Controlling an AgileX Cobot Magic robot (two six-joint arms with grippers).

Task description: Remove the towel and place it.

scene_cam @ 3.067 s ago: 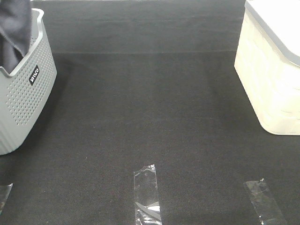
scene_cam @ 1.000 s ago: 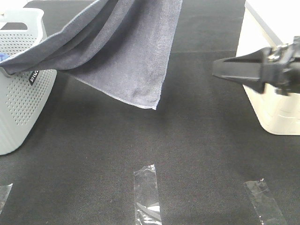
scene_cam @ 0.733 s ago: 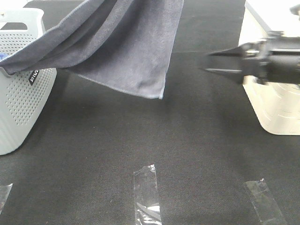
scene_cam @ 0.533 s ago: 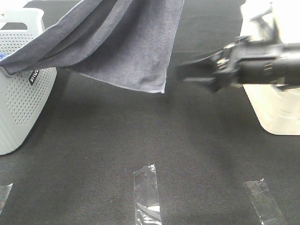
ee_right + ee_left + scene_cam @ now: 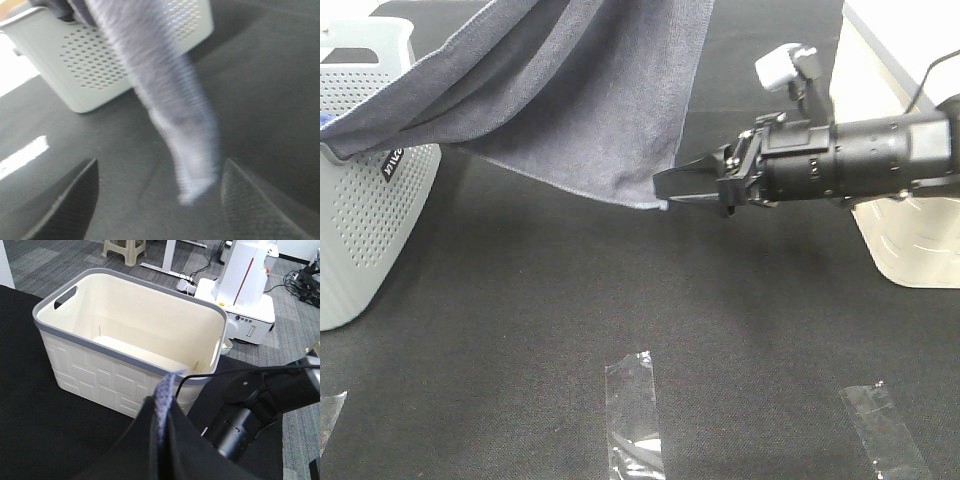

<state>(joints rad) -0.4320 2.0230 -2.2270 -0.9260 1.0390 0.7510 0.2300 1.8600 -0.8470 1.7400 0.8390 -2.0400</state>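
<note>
The grey-lavender towel (image 5: 590, 90) hangs in the air, stretched from the grey basket (image 5: 365, 200) on the left up past the top edge of the exterior view. Its lower corner (image 5: 660, 200) dangles above the black table. In the left wrist view my left gripper (image 5: 165, 412) is shut on a fold of the towel (image 5: 164, 395). My right gripper (image 5: 670, 185) reaches in from the right and stands open, its fingertips level with that dangling corner. The right wrist view shows the corner (image 5: 192, 150) between the spread fingers (image 5: 65, 205), untouched.
A cream basket (image 5: 900, 200) stands at the table's right edge and looks empty in the left wrist view (image 5: 130, 340). Strips of clear tape (image 5: 632, 410) lie on the black cloth near the front. A blue scrap (image 5: 325, 120) shows inside the grey basket.
My right arm has swung left from beside the cream basket to the towel's hanging corner. The towel, out of the grey basket since the earliest frame, has hardly moved.
</note>
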